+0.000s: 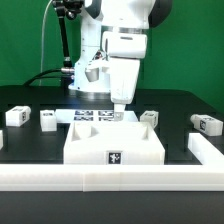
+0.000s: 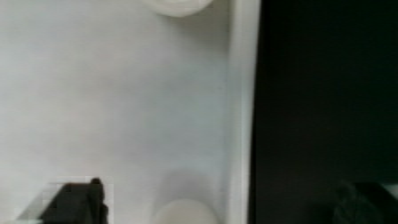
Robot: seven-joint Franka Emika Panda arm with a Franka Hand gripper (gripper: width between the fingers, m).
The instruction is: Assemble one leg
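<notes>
1. Exterior view, arm: The Franka arm (image 1: 120, 40) stands behind the middle of the black table (image 1: 30, 140) with its wrist pointing straight down. The gripper (image 1: 118, 106) hangs low over the far edge of the square white tabletop (image 1: 100, 145). The finger spacing cannot be read from this view.
2. Exterior view, task parts: Four tagged white legs lie on the table, and none is held.
   - The nearest leg (image 1: 150, 118) lies just beside the tabletop's far corner, on the exterior view's right of the gripper.
   - The far-right leg (image 1: 207, 123) lies well apart from the nearest leg, near the table edge.
   - The inner-left leg (image 1: 48, 119) and the far-left leg (image 1: 15, 116) lie near each other on the exterior view's left, clear of the tabletop.
3. Exterior view, fixtures: The marker board (image 1: 92, 117) lies flat behind the tabletop, on the exterior view's left of the gripper. A white rail (image 1: 60, 182) runs across the front of the table, before the tabletop.
4. Wrist view, surface: The tabletop fills one side of the picture and the black table fills the other, with a straight edge between them. One round socket (image 2: 175, 5) and a second round socket (image 2: 183, 212) sit on the white face near that edge.
5. Wrist view, pincer: The two dark fingertips (image 2: 75, 202) stand wide apart with nothing clamped. One is over the white face and the other is over the black table.
</notes>
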